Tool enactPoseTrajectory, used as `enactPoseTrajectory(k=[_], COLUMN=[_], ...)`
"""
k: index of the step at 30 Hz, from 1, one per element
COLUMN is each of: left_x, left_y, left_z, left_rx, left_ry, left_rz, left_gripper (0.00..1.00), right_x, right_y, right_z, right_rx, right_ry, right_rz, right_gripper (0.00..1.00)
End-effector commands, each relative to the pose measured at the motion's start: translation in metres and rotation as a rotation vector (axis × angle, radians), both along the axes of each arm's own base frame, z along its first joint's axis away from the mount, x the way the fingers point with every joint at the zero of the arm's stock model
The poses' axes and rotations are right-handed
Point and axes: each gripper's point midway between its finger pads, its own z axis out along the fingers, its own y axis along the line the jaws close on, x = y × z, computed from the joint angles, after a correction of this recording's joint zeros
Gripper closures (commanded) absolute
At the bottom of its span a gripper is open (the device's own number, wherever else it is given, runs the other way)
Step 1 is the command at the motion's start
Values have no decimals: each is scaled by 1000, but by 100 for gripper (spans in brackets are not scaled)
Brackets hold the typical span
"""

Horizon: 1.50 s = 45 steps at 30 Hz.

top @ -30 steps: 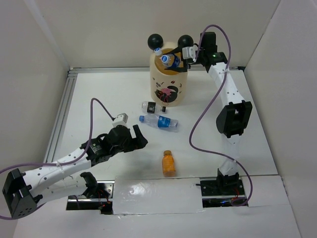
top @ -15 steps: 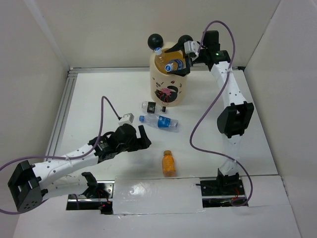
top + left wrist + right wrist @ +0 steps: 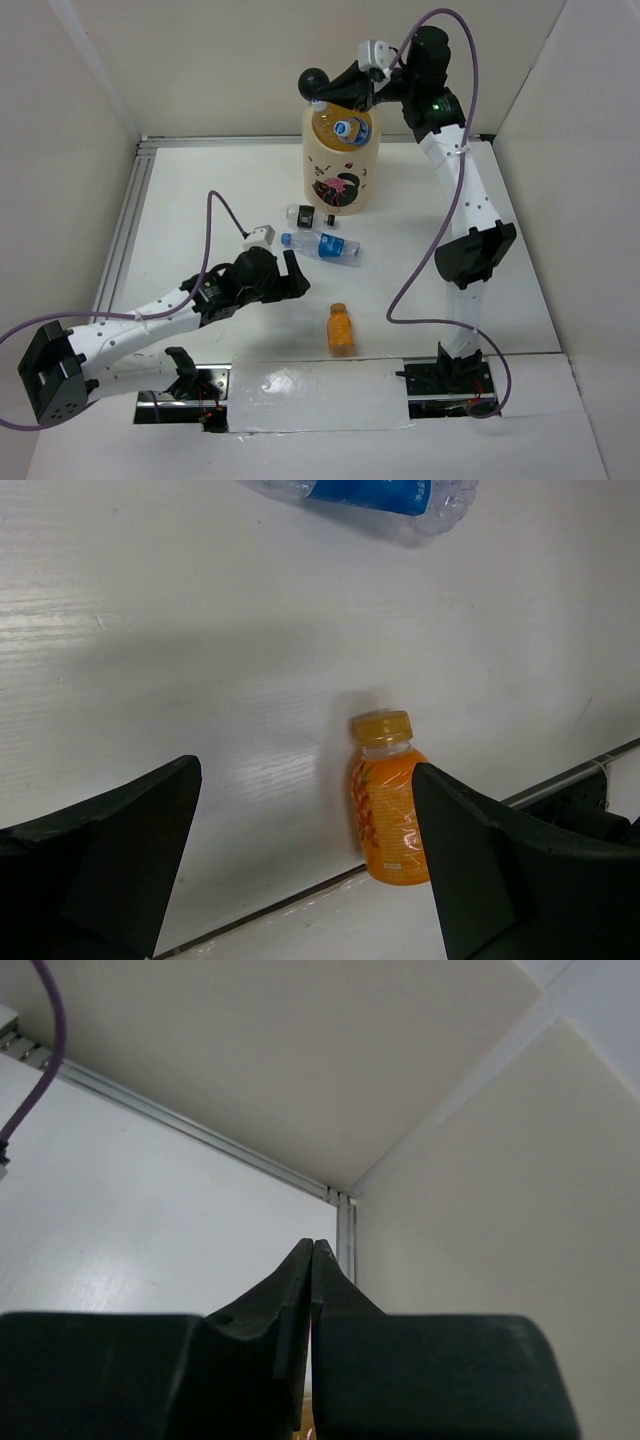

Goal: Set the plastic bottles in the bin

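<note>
Left gripper (image 3: 292, 280) is gaping wide, orange bottle (image 3: 341, 329) lying at its five o'clock; right gripper (image 3: 312, 1248) is pinching shut on nothing.

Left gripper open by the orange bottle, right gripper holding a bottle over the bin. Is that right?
No: the right gripper holds nothing; the right wrist view shows its fingers closed together, empty. It is over the bin, and the left gripper is open by the orange bottle.
</note>
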Motion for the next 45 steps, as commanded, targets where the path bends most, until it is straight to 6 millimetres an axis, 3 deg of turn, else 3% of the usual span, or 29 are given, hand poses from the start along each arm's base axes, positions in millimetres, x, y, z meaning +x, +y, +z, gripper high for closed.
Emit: enactPoseTrajectory(k=[1,2,4,6,11,15,19,30,40,43,45], left_x=[0,0,-1,-3,-6,-6,-3,-5,-5,-5,-5], left_y=[-4,-4,1,4,9,6,4,6,6,6,6], left_z=[18,18,21,18,11,10,10,12,12,12,12], left_rx=[-53,-59,-60,-60,-61,-65,-57,-67,-67,-67,-67], left_ry=[-55,-51,-63,-54,-53,-48,-51,-60,-60,-60,-60], left_rz=[-20,-15,-4,2,17,8,2,2,2,2,2], left_gripper=[1,1,1,1,1,1,1,1,1,1,1], right_x=[36,36,26,4,-18,-20,0,56,65,60,52], right_y=[-1,-1,3,8,7,4,-8,-55,-59,-57,-50], right_z=[2,3,0,3,-26,-49,-73,-110,-140,-134,-112], right_rx=[45,48,29,5,-64,-114,-143,-174,-215,-201,-170], right_ry=[128,130,130,102,116,152,172,244,302,292,247], right_rz=[-119,-118,-84,-53,-71,-77,-160,-314,-324,-296,-271], right_gripper=[95,100,100,100,100,100,100,100,100,100,100])
